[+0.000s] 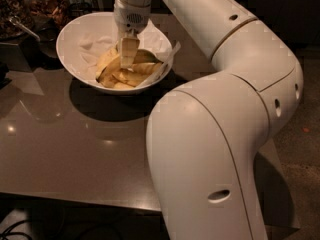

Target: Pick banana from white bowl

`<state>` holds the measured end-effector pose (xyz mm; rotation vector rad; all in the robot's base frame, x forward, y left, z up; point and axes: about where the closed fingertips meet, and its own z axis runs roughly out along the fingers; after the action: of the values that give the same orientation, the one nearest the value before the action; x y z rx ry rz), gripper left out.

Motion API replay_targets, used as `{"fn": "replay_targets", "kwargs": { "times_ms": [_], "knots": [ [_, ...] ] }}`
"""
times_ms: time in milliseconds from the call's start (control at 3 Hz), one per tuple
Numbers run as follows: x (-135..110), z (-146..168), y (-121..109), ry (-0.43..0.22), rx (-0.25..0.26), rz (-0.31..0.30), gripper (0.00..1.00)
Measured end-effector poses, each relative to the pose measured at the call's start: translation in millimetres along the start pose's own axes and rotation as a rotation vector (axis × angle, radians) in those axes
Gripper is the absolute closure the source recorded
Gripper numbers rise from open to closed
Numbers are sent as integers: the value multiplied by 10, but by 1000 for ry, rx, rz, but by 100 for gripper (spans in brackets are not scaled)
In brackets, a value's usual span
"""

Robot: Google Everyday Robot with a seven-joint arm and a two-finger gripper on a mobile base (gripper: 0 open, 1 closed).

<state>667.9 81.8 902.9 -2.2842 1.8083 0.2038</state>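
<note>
The white bowl (pixel 75 31) stands on the table at the back left, lined with crumpled white paper and holding several yellow bananas. The longest curved banana (pixel 106 67) lies along the left of the pile. Paler, shorter bananas (pixel 135 76) lie beside it. My gripper (pixel 128 56) hangs straight down from the arm over the bowl's middle. Its tip reaches into the pile, right next to the long banana's upper end. It hides part of the bananas.
The brown glossy table (pixel 75 149) fills the foreground. Dark containers with snacks (pixel 30 9) stand at the back left, close to the bowl. My arm's large white links (pixel 215 134) cover the right half of the view.
</note>
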Motion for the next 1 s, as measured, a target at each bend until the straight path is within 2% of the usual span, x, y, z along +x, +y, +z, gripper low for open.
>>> {"fn": "replay_targets", "kwargs": {
  "times_ms": [333, 667, 1000],
  "knots": [
    [76, -153, 86, 19, 35, 1, 86],
    [116, -455, 266, 30, 85, 6, 100],
    [183, -906, 548, 24, 160, 19, 100]
  ]
}}
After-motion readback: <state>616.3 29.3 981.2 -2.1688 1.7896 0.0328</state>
